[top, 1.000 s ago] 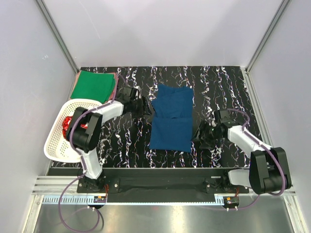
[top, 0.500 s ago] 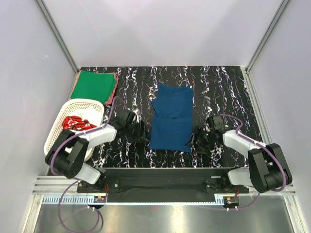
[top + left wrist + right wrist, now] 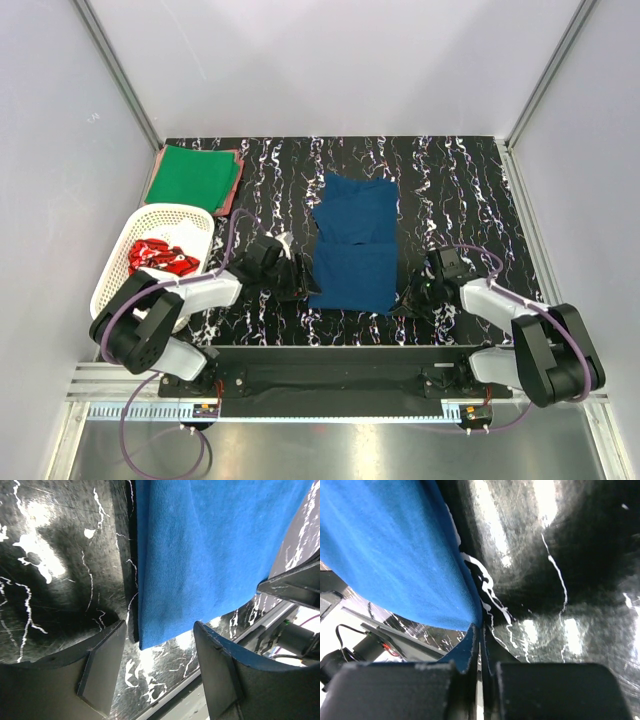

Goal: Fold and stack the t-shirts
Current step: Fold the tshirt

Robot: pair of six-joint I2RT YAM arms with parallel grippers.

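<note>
A navy blue t-shirt (image 3: 350, 250) lies as a long strip in the middle of the table, its hem toward me. My left gripper (image 3: 303, 280) stands open at the shirt's near left corner. In the left wrist view that corner (image 3: 150, 630) hangs between the fingers of the left gripper (image 3: 159, 635), touching neither. My right gripper (image 3: 408, 297) is shut at the near right corner. In the right wrist view the blue cloth (image 3: 395, 545) runs into the closed tips of the right gripper (image 3: 481, 627). A folded green t-shirt (image 3: 192, 172) rests on a reddish-pink one (image 3: 233, 195) at the far left. A red t-shirt (image 3: 160, 258) sits crumpled in the basket.
A white lattice basket (image 3: 112, 290) stands at the left edge, close to the left arm. The black marbled table (image 3: 440, 170) is walled by white panels on three sides. A black rail runs along the near edge in front of the arm bases.
Both arms have drawn back to the shirt's near corners. The left came from beside the shirt's upper half. The right gripper went from open to shut on the near right corner.
</note>
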